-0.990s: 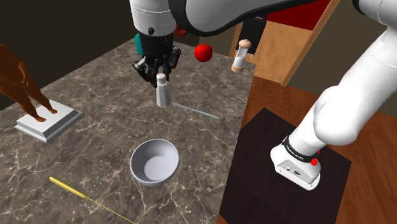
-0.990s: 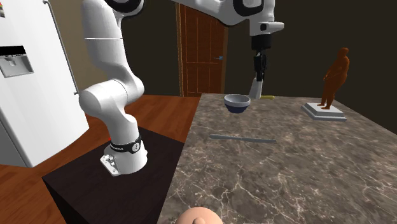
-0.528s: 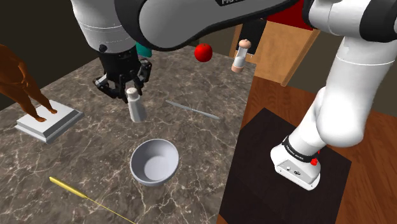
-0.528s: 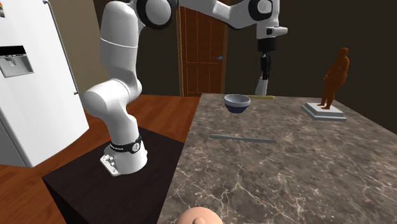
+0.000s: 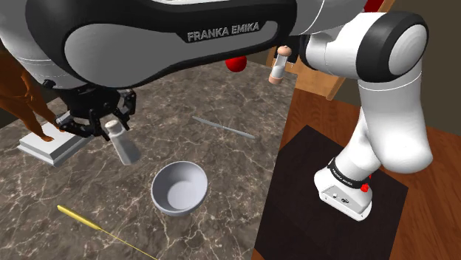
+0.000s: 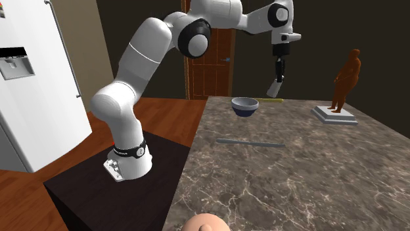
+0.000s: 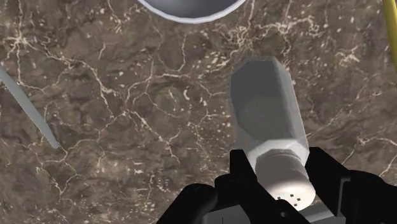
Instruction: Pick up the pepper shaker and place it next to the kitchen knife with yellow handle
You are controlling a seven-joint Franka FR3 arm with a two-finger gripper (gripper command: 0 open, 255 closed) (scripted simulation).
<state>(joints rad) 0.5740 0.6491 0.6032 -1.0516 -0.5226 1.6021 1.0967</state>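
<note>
In the grip of your black two-finger hand [image 7: 283, 175] is the perforated cap of the pale grey, faceted pepper shaker [image 7: 267, 114]. The hand is closed narrowly on that cap, and the body hangs out past the fingertips at a tilt, off the dark, veined marble desk [image 5: 236, 170]. Taking it by the cap makes sense, since it leaves the base free to meet the desk first. Just ahead of the shaker's base lies the round grey bowl [image 7: 191, 7], and off to one side of the hand runs the slim yellow handle of the thin-bladed kitchen knife [image 7: 389, 25], well apart from the hand for now. I'd judge you are in mid-carry, with the placing not yet begun. The height looks chosen to clear the bowl, which lies near your path. Level the shaker before you lower it, or the tilted base may catch and tip. Set it down beside the handle, not on the blade.
</note>
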